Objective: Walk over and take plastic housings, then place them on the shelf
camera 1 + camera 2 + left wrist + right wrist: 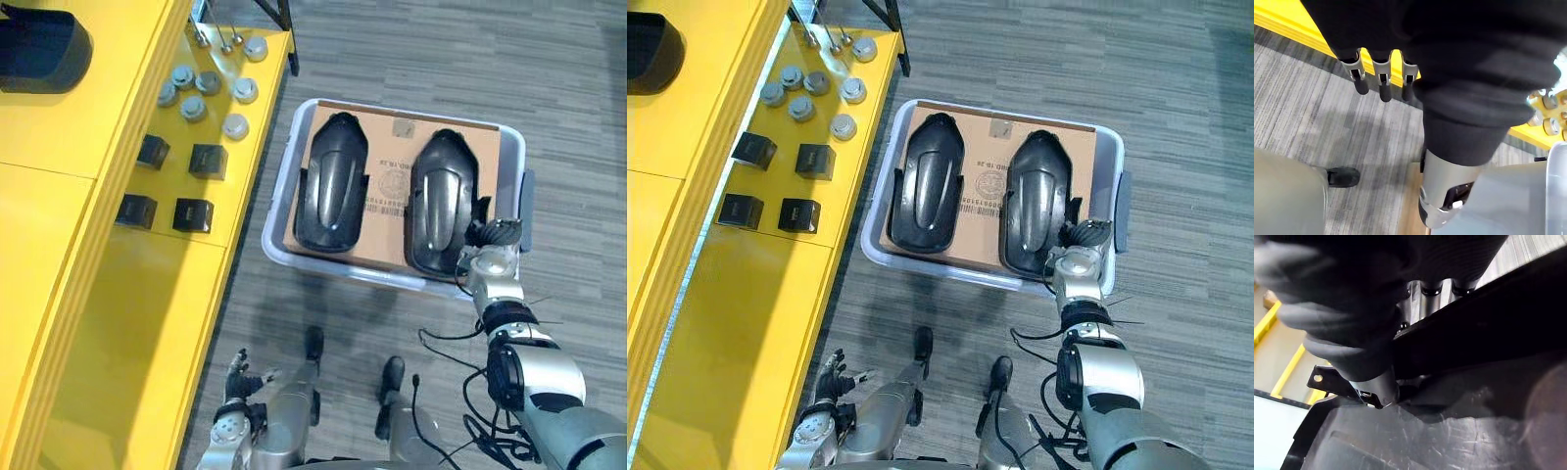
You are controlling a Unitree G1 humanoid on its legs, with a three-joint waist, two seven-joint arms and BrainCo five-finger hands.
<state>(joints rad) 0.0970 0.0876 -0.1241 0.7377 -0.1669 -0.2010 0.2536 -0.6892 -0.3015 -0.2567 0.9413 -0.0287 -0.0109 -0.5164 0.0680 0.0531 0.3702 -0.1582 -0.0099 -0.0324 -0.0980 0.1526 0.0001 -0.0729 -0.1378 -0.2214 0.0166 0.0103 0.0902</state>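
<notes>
Two black plastic housings lie side by side on a cardboard sheet [388,147] in a pale bin [278,201] on the floor. My right hand [493,249] is at the near right corner of the right housing [441,191]. In the right wrist view its fingers [1442,288] lie over the housing's rim [1484,328] and the thumb [1369,377] presses from the other side, pinching it. The left housing [331,181] lies untouched. My left hand [238,380] hangs low beside the yellow shelf [108,323], its fingers [1382,81] relaxed and holding nothing.
The shelf runs along the left. On it are several black boxes [207,160], several grey round caps [194,108] and another black housing [39,49] at the far left corner. Grey carpet [441,59] surrounds the bin.
</notes>
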